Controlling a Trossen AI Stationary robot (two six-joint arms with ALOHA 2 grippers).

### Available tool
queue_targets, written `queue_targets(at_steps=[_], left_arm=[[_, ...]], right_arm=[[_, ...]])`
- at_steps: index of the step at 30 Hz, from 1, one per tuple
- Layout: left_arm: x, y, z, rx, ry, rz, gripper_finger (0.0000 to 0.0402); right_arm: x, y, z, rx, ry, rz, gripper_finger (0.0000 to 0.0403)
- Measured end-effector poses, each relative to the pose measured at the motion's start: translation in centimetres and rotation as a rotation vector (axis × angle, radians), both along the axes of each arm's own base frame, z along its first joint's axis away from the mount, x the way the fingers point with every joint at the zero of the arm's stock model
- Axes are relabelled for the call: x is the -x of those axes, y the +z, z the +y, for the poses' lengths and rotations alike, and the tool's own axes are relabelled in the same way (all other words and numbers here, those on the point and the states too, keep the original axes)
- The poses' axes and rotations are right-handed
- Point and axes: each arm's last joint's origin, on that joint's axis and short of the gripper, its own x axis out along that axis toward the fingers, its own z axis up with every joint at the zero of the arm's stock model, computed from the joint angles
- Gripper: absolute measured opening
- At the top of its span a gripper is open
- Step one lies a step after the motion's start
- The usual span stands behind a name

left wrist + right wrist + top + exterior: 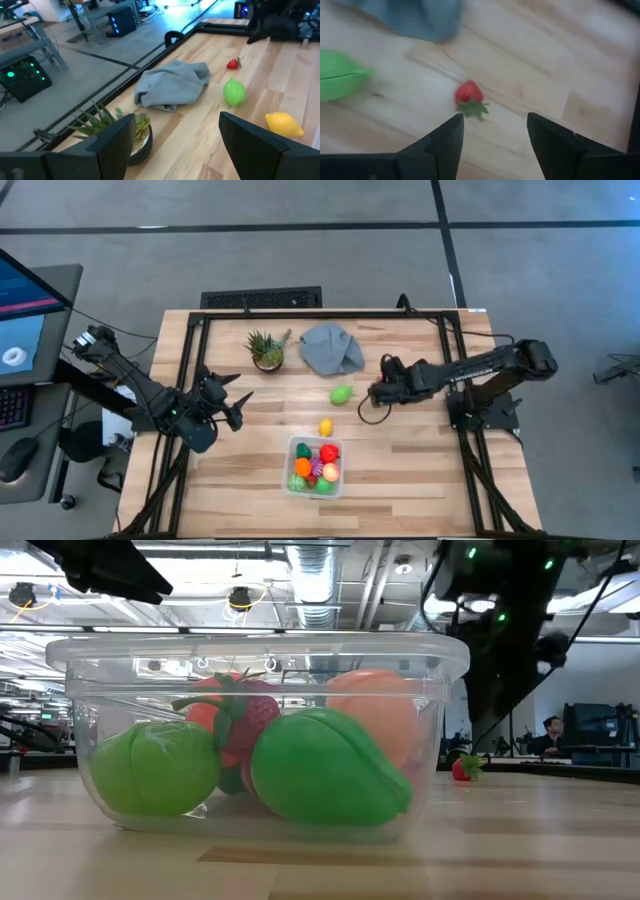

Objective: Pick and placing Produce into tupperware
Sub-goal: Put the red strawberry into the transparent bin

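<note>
The clear tupperware [315, 467] stands near the table's front edge with several toy fruits in it, green, red and orange; it also fills the low view [260, 730]. Loose on the wood lie a yellow lemon [326, 426], a green fruit [341, 394] and a small red strawberry [469, 93], which shows in the low view as well [462, 769]. My right gripper [495, 119] hangs open just above and short of the strawberry, beside the green fruit [337, 77]. My left gripper [175, 120] is open and holds nothing, left of the tupperware [240, 408].
A spiky potted plant [266, 350] and a crumpled grey cloth [332, 348] sit at the table's far side. Black frame rails [185, 360] run along the table's left and right edges. A monitor [20, 310] stands off the table at the left.
</note>
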Motion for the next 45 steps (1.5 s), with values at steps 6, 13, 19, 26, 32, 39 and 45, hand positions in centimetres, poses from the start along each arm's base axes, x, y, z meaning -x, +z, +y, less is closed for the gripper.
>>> queue_targets(at_steps=[6, 13, 19, 26, 32, 39, 45], left_arm=[[0.0, 0.0, 0.0, 0.011, 0.011, -0.018, 0.0279], [0.0, 0.0, 0.0, 0.060, 0.033, -0.061, 0.0279], [0.0, 0.0, 0.0, 0.089, 0.046, -0.086, 0.0279], [0.0, 0.1, 0.1, 0.080, 0.068, -0.117, 0.0279], [0.0, 0.1, 0.1, 0.086, 0.078, -0.133, 0.0279], [0.0, 0.1, 0.1, 0.086, 0.078, -0.133, 0.0279], [0.0, 0.1, 0.1, 0.087, 0.077, -0.133, 0.0279]], right_arm=[[-0.4, -0.8, -2.5, -0.078, -0.088, -0.062, 0.0244], [-0.8, -0.8, -4.5, -0.123, -0.088, -0.097, 0.0245], [-0.7, -0.5, -4.9, -0.135, -0.100, -0.118, 0.0245], [-0.7, -0.7, -5.8, -0.189, -0.158, -0.134, 0.0245], [-0.6, -0.8, -6.4, -0.189, -0.167, -0.138, 0.0245], [-0.6, -0.8, -7.0, -0.231, -0.148, -0.143, 0.0245], [-0.6, -1.4, -7.0, -0.292, -0.122, -0.170, 0.0245]])
